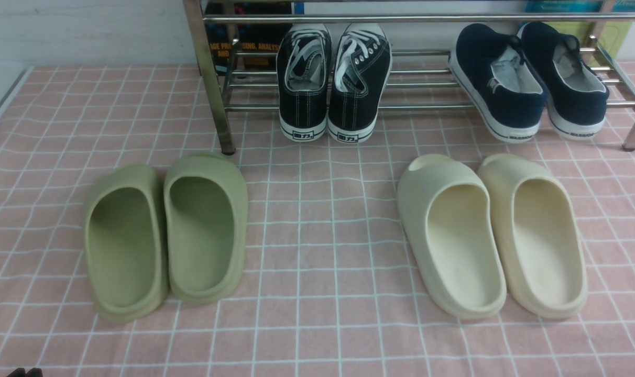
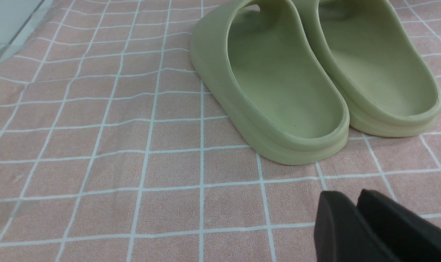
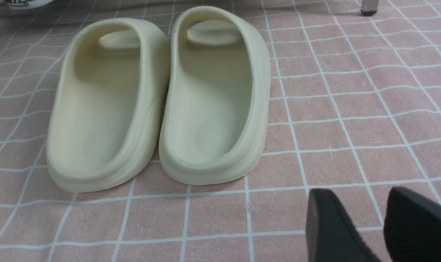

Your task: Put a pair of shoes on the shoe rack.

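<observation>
The pair of shoes (image 1: 333,78), black canvas with white laces, already sits on the shoe rack (image 1: 427,107) at upper centre of the front view, toes pointing in and heels hanging a little over the front tube. The navy slip-ons (image 1: 527,78) share the same tier at upper right. On the pink checked surface (image 1: 317,262) the green slides (image 1: 165,230) lie at lower left and the cream slides (image 1: 493,230) at lower right.

The left claw (image 2: 355,218) shows at the lower right of its wrist view with its fingers nearly together and nothing between them. The right claw (image 3: 366,225) shows at the lower right of its own view, fingers apart with a clear gap, empty. Both hang low over the surface, short of the slides.

By my reading the placing is done, so what remains is parking the arms: keep both claws clear of the slides, and leave the overhanging heels alone so the sneakers are not tipped off the tubes
</observation>
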### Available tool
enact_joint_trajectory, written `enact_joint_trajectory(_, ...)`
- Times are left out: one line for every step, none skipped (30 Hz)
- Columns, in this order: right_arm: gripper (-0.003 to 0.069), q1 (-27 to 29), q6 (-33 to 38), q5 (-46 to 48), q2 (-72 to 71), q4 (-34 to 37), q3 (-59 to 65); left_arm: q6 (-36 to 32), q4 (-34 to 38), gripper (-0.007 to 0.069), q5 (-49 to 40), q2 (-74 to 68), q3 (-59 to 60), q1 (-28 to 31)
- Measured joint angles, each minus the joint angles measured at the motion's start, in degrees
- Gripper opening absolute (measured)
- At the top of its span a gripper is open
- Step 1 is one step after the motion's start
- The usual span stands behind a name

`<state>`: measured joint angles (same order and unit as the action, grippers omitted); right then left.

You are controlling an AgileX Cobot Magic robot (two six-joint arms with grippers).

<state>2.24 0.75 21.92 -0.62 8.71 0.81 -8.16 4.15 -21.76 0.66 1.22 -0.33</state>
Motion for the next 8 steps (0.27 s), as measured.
enact_joint_trajectory(0.0240,0.00,0.00,0.00,0.00,0.00,0.00,0.00,0.00,0.0112,0.00,0.00,0.00,0.00)
enact_joint_trajectory(0.0240,0.00,0.00,0.00,0.00,0.00,0.00,0.00,0.00,0.0113,0.00,0.00,0.00,0.00)
enact_joint_trajectory(0.0240,0.00,0.00,0.00,0.00,0.00,0.00,0.00,0.00,0.0114,0.00,0.00,0.00,0.00)
enact_joint_trajectory(0.0240,0.00,0.00,0.00,0.00,0.00,0.00,0.00,0.00,0.0115,0.00,0.00,0.00,0.00)
enact_joint_trajectory(0.0240,0.00,0.00,0.00,0.00,0.00,0.00,0.00,0.00,0.0116,0.00,0.00,0.00,0.00)
enact_joint_trajectory(0.0240,0.00,0.00,0.00,0.00,0.00,0.00,0.00,0.00,0.0117,0.00,0.00,0.00,0.00)
enact_joint_trajectory(0.0240,0.00,0.00,0.00,0.00,0.00,0.00,0.00,0.00,0.0119,0.00,0.00,0.00,0.00)
enact_joint_trajectory(0.0240,0.00,0.00,0.00,0.00,0.00,0.00,0.00,0.00,0.0120,0.00,0.00,0.00,0.00)
